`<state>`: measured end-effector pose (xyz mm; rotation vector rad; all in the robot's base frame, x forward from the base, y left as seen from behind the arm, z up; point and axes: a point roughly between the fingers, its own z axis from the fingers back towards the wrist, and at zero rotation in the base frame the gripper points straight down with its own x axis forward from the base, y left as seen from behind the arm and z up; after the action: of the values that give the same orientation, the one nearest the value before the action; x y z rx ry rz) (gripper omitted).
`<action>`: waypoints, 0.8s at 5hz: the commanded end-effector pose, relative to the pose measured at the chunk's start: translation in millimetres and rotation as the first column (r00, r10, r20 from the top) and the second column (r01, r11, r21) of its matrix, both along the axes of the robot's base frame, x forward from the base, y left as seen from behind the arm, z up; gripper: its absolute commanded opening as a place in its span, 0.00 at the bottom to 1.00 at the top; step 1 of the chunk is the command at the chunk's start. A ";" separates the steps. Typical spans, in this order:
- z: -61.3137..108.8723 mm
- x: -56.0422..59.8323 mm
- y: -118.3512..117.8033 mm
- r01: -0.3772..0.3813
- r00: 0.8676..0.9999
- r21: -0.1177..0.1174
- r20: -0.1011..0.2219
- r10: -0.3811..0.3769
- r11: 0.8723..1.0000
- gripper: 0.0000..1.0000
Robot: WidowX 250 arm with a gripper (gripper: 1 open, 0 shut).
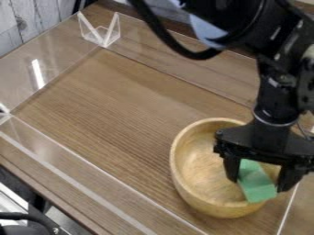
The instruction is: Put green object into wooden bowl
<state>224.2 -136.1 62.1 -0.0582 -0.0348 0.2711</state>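
Gripper [263, 175] open around green object [256, 183], jaws astride it | green object rests tilted against right inner side of wooden bowl [196, 161] | step: placing | next: likely lower slightly, lift clear.

A wood-grain table [110, 110] with clear acrylic walls [50, 50] stands before pale planks [18, 23].
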 end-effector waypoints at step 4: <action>40.6 12.6 27.2 -0.013 0.997 -0.032 0.074 0.015 0.999 1.00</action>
<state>230.2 -105.5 88.3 -0.0694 -0.0550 0.2939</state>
